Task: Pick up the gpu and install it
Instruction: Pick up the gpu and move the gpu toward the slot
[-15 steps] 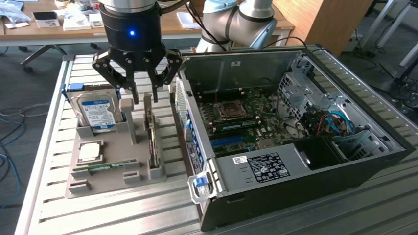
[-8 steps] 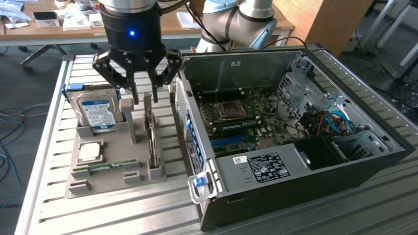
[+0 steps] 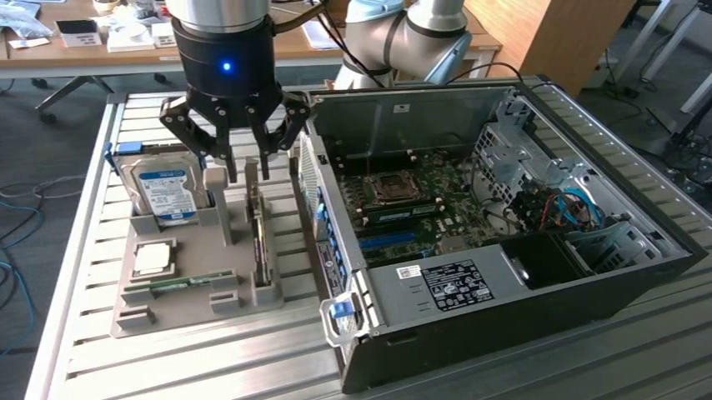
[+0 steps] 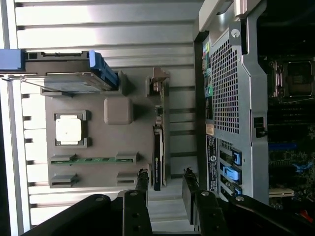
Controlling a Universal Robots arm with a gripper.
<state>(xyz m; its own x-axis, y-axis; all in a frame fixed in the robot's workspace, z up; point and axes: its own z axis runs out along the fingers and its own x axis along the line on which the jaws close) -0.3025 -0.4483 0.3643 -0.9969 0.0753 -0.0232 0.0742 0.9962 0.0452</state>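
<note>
— What sort of room is it?

— A workshop or office. There are cluttered desks point(image 3: 45, 52) well beyond the hand, and everything that matters sits on a slatted metal table point(image 3: 167, 367).

— And the biggest thing on it?

— An open computer point(image 3: 501, 233), lying with its side off so the board faces up. It's close beside the hand. On the hand's other flank is a grey tray point(image 3: 189, 292) with moulded slots.

— What's in the tray?

— A hard drive point(image 3: 167, 192) stands on edge at the end of the tray farthest from the computer. Flat on the tray floor near it is a square processor chip point(image 3: 152, 258), and a narrow memory stick point(image 3: 178, 283) stands on edge in slots.

— And the hand itself?

— The hand point(image 3: 247, 171) hangs over the tray, partly open, with nothing between its fingers point(image 4: 141, 184).

— Where's the graphics card, then?

— The graphics card point(image 3: 258, 242) is in the tray slot nearest the computer, standing on its thin edge almost directly under the hand. From the wrist view, its long axis runs straight out from the gap between the fingers, so one finger sits on each flat face. The hand is over one end of the card, not the middle.

— Is it touching?

— I'd say the hand is just above the top edge, but I can't tell for sure.
</note>
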